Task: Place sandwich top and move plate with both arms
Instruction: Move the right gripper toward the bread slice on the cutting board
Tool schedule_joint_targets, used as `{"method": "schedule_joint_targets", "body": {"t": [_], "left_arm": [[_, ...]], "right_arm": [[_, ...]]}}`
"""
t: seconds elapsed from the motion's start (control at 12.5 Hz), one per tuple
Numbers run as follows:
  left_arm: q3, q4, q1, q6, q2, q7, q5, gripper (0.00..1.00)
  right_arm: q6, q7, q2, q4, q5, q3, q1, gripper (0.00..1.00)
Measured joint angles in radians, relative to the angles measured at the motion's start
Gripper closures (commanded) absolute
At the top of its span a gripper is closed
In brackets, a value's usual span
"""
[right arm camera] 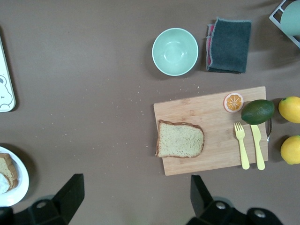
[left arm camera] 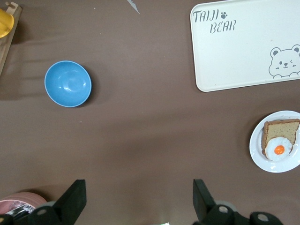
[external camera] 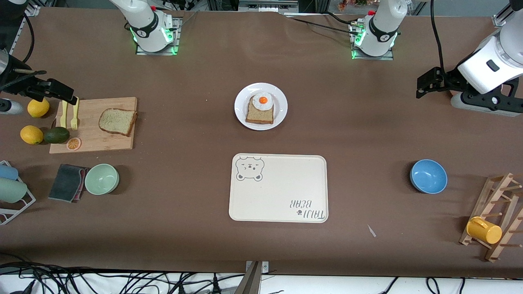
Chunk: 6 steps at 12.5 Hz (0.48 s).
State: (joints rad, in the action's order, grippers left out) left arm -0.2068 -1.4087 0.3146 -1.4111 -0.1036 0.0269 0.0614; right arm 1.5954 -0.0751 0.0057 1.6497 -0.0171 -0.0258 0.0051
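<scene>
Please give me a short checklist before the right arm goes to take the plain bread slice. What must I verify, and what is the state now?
1. sandwich top lies free on the cutting board: ok.
2. right gripper open: ok.
3. plate holds the egg slice, egg uncovered: ok.
4. left gripper open, waiting at its end of the table: ok.
5. fork apart from the bread: ok.

Brown table [external camera: 184,102], plate [external camera: 279,98], tray [external camera: 282,192], cutting board [external camera: 92,141], two bowls [external camera: 428,176]

bear-print tray [external camera: 282,192] | blue bowl [external camera: 428,176] | green bowl [external camera: 101,179] | cutting board [external camera: 92,141] | lemons [external camera: 32,134]
</scene>
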Motion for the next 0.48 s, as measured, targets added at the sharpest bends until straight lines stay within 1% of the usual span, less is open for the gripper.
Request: {"method": "schedule_joint_targets", "body": {"t": [0.16, 0.48], "left_arm": [[-0.001, 0.0, -0.001, 0.0, 0.0, 0.0, 0.0, 0.0], [0.0, 0.0, 0.0, 0.0, 0.0, 0.0, 0.0, 0.0]], "right_arm": [[-0.014, 0.002, 0.006, -0.009, 0.0, 0.006, 0.0, 0.0], [-0.034, 0.002, 0.052, -0.065, 0.004, 0.019, 0.0, 0.0]]}}
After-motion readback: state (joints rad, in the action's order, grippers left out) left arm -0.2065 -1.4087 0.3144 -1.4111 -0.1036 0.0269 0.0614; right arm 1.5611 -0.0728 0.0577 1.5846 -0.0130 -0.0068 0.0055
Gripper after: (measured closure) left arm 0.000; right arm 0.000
